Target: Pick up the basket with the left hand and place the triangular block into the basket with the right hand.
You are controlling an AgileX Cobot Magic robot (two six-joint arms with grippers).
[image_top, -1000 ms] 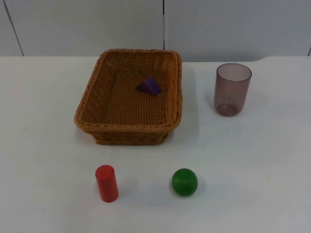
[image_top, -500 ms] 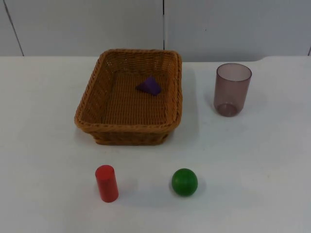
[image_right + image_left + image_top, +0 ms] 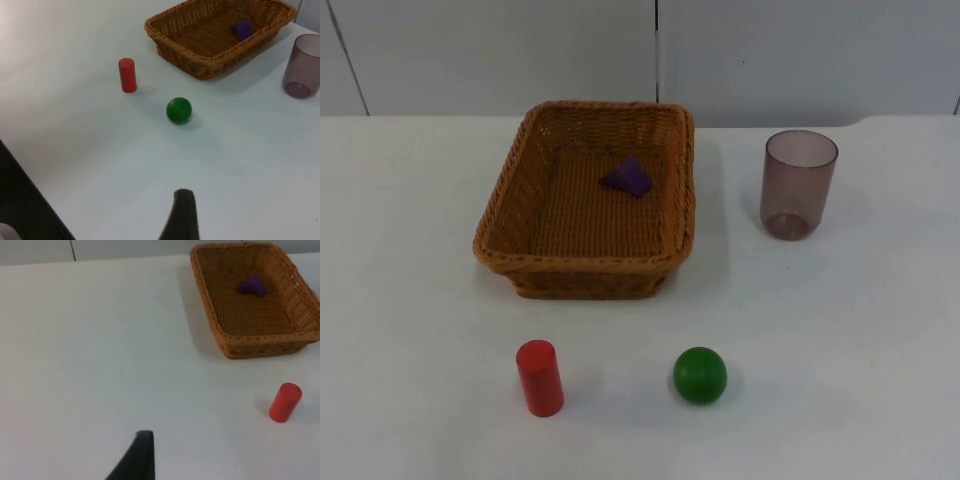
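Left gripper: one black fingertip over bare white table, well apart from the basket; whether the jaws are open or closed cannot be told; this arm waits
Right gripper: one black fingertip above the table, near side of the green ball; jaw state cannot be told
Brown woven wicker basket: resting on the table, held by nothing
Purple triangular block: lying inside the basket, toward its far right part
Green wooden ball: in front of the basket
Red wooden cylinder: upright, left of the ball
Translucent purple plastic cup: upright, right of the basket
Stage: looks finished
Risk: an arm sweeping low on retreat could topple the cylinder or cup, or roll the ball
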